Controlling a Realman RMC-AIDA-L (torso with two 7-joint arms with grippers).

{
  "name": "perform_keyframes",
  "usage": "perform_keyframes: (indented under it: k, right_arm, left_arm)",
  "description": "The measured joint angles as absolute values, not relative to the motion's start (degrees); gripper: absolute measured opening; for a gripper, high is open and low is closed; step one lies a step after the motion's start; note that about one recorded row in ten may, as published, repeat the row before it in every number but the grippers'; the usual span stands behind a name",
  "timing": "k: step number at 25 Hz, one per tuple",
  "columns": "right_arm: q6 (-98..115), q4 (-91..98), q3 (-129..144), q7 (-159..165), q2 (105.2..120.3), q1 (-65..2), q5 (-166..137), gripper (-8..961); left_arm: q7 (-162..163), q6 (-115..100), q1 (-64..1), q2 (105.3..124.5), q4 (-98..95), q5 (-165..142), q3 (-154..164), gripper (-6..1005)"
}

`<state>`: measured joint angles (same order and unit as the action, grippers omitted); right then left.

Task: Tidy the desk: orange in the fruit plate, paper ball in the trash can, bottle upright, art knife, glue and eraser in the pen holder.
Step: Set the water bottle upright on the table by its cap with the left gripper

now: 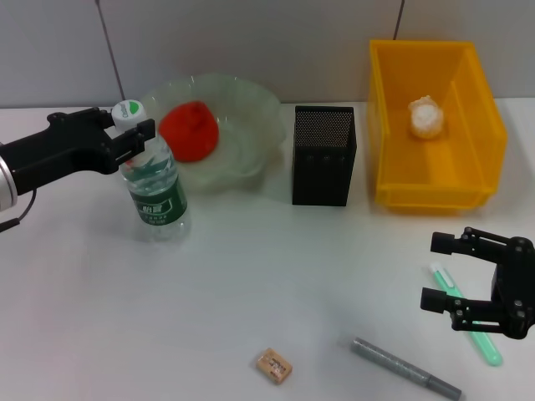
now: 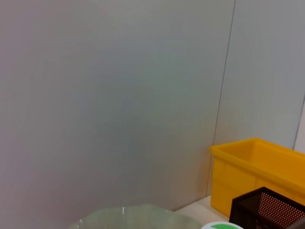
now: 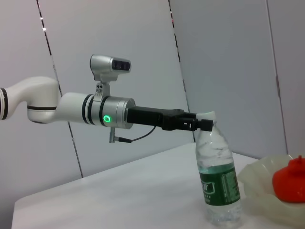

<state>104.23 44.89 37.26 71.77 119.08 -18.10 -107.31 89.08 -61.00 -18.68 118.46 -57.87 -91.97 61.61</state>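
At the far left the left gripper [image 1: 125, 134] is closed around the neck of the bottle [image 1: 157, 194], which stands upright on the table [image 1: 251, 284] just in front of the fruit plate [image 1: 251, 125] holding the orange [image 1: 191, 130]. To the right of the plate stands the pen holder [image 1: 324, 155], and right of that the trash can [image 1: 435, 125] with the paper ball [image 1: 425, 118] inside, while the eraser [image 1: 274, 366] and a grey pen-like tool [image 1: 405, 368] lie near the front edge. At the near right the right gripper [image 1: 440, 271] hovers with its fingers spread, holding nothing, over a pale green stick [image 1: 468, 317] lying on the table.
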Motion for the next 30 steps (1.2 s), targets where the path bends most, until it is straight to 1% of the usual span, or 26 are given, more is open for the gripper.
perform_keyframes:
  k: [10,11,22,27,30]
  right_arm:
    - [104.1,44.7,37.3,71.7,119.04,-18.7,-107.6,841]
    - [104.0,44.6,37.3,71.7,119.04,-18.8,-107.6,841]
    - [104.0,44.6,37.3,71.8,119.08,-18.8,-107.7,840]
    - [104.0,44.7,37.3,71.9,119.04,-18.8,-107.5,840]
    - [104.1,45.0,37.3,72.8,119.03,-18.9,-107.3,840]
  left_arm:
    - [87.8,-61.3,-18.9,118.39,-56.8,-92.1,62.4,518]
    - [86.5,-61.4,-18.8,118.66,-56.5,-91.8,62.5,519]
    - [86.2,-61.8,-19.6,118.47,-54.3,-91.6,61.9,532]
    - [85.4,-64.2,-18.6,118.45,-55.1,-90.8,60.1,698]
    - [83.7,-69.6,-17.8,118.29,-55.3,-88.5,56.5,798]
